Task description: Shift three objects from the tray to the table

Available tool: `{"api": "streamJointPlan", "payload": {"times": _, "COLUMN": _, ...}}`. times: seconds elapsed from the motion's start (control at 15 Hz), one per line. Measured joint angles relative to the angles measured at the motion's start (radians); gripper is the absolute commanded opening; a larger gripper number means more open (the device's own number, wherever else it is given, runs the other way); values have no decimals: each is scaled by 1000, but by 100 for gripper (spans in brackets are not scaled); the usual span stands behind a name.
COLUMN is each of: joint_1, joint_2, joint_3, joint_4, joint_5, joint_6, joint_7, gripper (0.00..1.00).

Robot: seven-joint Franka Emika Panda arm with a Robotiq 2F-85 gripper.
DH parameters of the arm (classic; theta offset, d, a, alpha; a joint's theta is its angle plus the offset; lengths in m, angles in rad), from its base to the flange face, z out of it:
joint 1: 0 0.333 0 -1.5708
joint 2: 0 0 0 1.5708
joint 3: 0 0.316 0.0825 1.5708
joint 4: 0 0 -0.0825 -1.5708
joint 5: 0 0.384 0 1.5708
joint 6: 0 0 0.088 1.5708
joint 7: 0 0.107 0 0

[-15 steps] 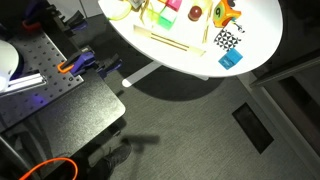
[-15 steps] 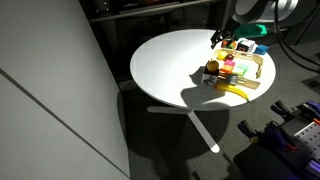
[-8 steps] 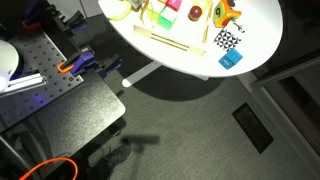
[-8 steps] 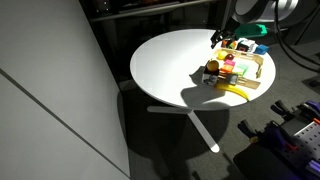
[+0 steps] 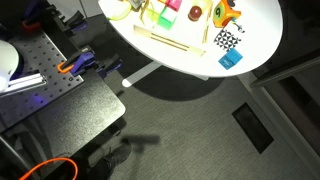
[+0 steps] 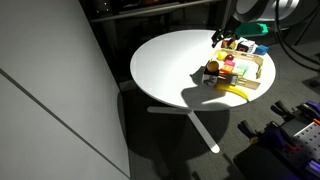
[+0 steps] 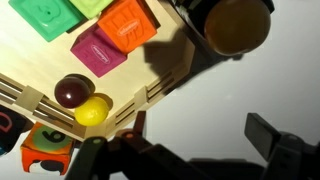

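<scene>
The pale wood tray (image 7: 160, 92) lies on the round white table (image 6: 170, 65). In the wrist view it holds a green block (image 7: 45, 14), an orange block (image 7: 130, 25), a pink block (image 7: 98, 52), a dark red ball (image 7: 70, 91) and a yellow ball (image 7: 93, 111). A round brown-yellow piece (image 7: 235, 25) stands on a dark box just outside the tray's rim. My gripper (image 7: 200, 128) is open and empty, hovering above bare tabletop beside the tray. In an exterior view it hangs over the tray's far side (image 6: 225, 35).
A blue cube (image 5: 231, 59) and a black-and-white checkered piece (image 5: 226, 40) lie on the table near its edge. A dark grey perforated bench (image 5: 60, 85) with an orange clamp stands beside the table. The table's white pedestal foot (image 6: 200, 128) spreads on the dark floor.
</scene>
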Motion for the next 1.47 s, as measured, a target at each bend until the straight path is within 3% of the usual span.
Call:
{"api": "streamJointPlan", "payload": {"times": 0.8, "joint_1": 2, "joint_2": -55, "joint_3": -120, "joint_4": 8, "joint_5": -92, "joint_6": -252, "joint_7": 64, "gripper": 100}}
{"api": "streamJointPlan", "payload": {"times": 1.47, "joint_1": -12, "joint_2": -40, "joint_3": -178, "joint_4": 9, "joint_5": -127, "joint_6": -267, "joint_7": 42, "gripper": 100}}
